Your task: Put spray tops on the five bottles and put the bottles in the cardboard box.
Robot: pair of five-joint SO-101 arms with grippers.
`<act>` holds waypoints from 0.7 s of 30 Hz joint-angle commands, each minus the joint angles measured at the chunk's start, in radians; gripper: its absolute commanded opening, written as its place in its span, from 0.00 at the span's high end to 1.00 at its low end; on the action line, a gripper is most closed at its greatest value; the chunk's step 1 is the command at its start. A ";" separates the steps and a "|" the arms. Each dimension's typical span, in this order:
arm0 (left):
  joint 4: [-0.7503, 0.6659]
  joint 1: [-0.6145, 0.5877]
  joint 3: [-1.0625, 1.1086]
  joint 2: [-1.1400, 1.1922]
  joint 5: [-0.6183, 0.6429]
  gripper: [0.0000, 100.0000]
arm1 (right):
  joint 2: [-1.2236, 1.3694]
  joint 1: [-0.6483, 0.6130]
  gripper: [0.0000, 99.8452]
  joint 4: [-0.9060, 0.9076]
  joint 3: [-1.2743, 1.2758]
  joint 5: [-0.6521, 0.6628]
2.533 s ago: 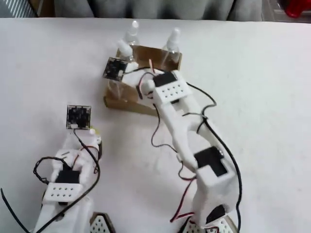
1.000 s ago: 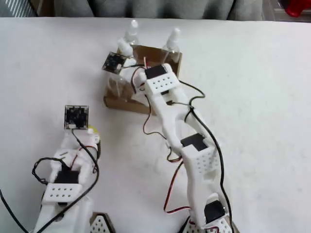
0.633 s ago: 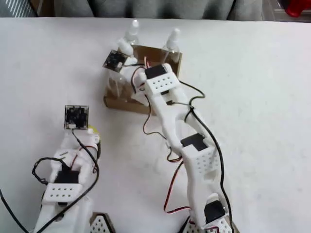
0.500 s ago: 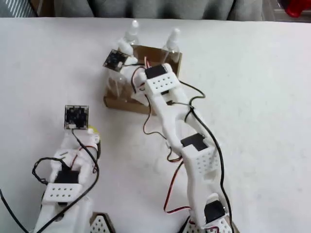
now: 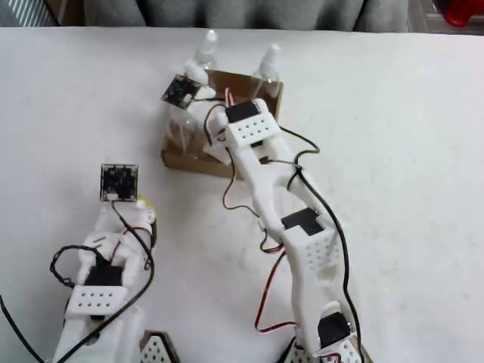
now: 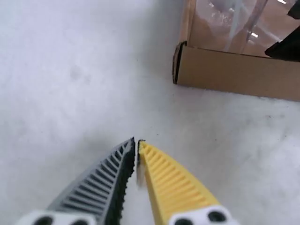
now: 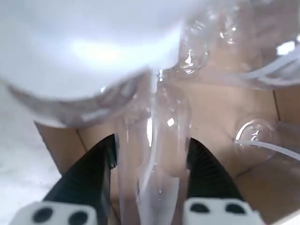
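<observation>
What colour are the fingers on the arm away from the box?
Left gripper: one grey, one yellow; clearest in left wrist view.

High view overhead; wrist views close; cardboard box (image 5: 189, 160) shared.

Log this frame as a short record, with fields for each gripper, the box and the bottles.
left gripper: shut, empty, over the bare table, short of the box corner
right gripper: shut on the held bottle, over the box
held bottle: clear, between the black fingers, with the box floor behind it
cardboard box: open-topped, on the table under the right arm's wrist
spray tops: two white ones stick up at the box's far side
</observation>
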 commanded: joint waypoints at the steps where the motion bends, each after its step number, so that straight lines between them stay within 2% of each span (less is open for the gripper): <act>1: -0.029 -0.010 -0.003 -0.008 -0.009 0.98 | -0.081 0.013 0.92 -0.007 -0.034 -0.011; 21: -0.029 -0.010 -0.003 -0.008 -0.009 0.98 | -0.113 0.024 0.92 0.013 -0.035 -0.038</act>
